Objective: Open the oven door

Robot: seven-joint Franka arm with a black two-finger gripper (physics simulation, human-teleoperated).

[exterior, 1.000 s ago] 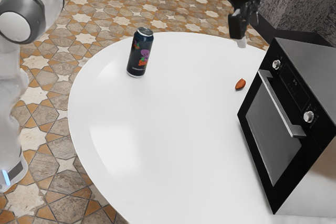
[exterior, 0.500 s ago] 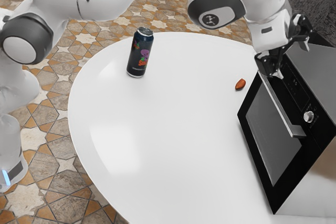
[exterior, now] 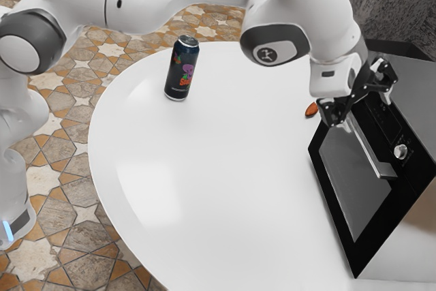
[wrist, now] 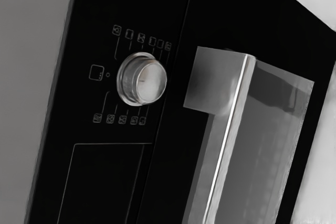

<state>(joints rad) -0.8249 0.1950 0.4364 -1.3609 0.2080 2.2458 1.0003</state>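
As the oven door stands shut here, on the front of the oven at the table's rim on the exterior view's right, its straight metal handle runs along the upper edge, and here's my gripper, right up by the handle's far end! Fingers spread wide, nothing gripped between them; whether either one touches the handle, I cannot tell.

Over to the wrist view, and there's one squared end of that handle, bright along its edge, with the glass of the door next to it. Just beside it on the black front, a round silver knob, small printed symbols around it, and a thin-outlined panel near that.

Out on the white table, a small reddish-brown piece lies near my gripper, between the oven and the can. And there's the dark can, upright just inside the table's far rim, towards the exterior view's left, well apart from the oven. Patterned floor tiles spread beyond the rim.
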